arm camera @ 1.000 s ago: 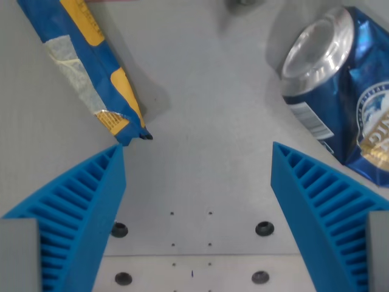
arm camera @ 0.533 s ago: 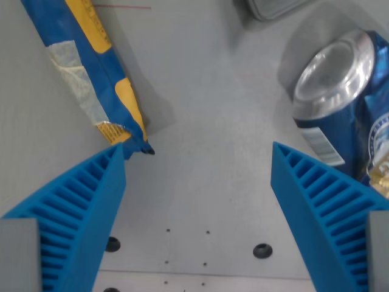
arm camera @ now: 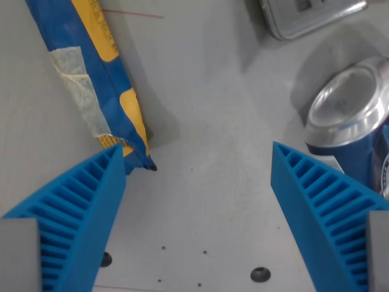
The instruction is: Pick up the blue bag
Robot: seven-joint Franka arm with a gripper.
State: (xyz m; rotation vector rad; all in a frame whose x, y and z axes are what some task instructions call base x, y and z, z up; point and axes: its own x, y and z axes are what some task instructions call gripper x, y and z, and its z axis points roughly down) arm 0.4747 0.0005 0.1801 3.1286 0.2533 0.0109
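Pincer [arm camera: 197, 161] wide open, nothing held; only bare surface [arm camera: 206, 121] between its ribbed blue fingers [arm camera: 79, 213]. Blue bag [arm camera: 91, 79] lies off to the wrist view's left, upper part of frame, well outside the gap centre. Its long axis runs from top-left down to a crimped lower end that sits right at the tip of the left-hand finger, touching or just beside it, can't tell which. Blue can [arm camera: 349, 128] sits on the wrist view's right, beside the other finger; grey metal item [arm camera: 304, 15] at top edge. Judgement: pincer needs to shift toward the wrist view's left and up, so the fingers straddle the bag across its narrow width.
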